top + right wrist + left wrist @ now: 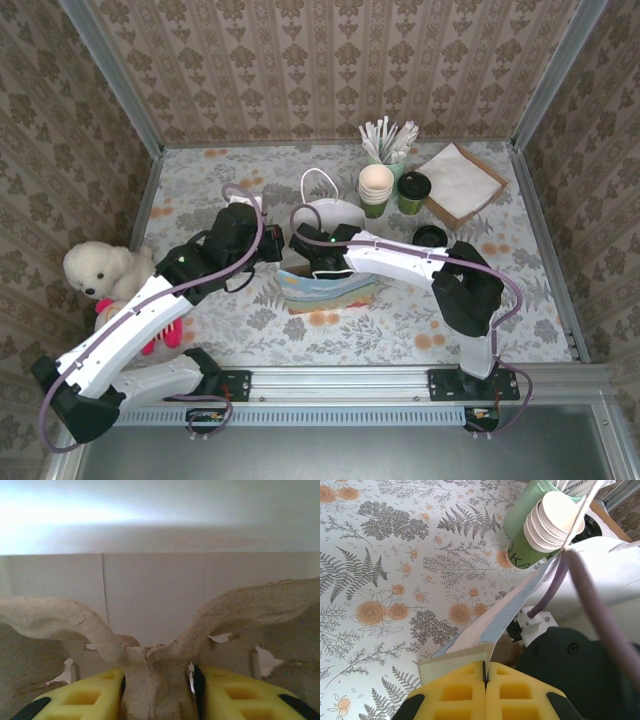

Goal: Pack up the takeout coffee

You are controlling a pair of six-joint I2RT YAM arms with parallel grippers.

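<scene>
Overhead, we find the takeout coffee [413, 194] beyond the paper bag [330, 288], rightward. Left wrist: the left gripper [485, 672] pinches the bag's rim. Right wrist: the right gripper [157, 677] straddles a pulp ridge [225, 612] inside the bag; we cannot tell if it grips. Cup likely light, crushable: grasp below the lid [414, 183].

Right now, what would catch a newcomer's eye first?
Both arms meet at the paper bag mid-table: the left gripper pinches its rim, the right gripper is down inside, straddling a pulp cup carrier. A white teddy bear sits at the left edge; the lidded takeout coffee stands at the back.
</scene>
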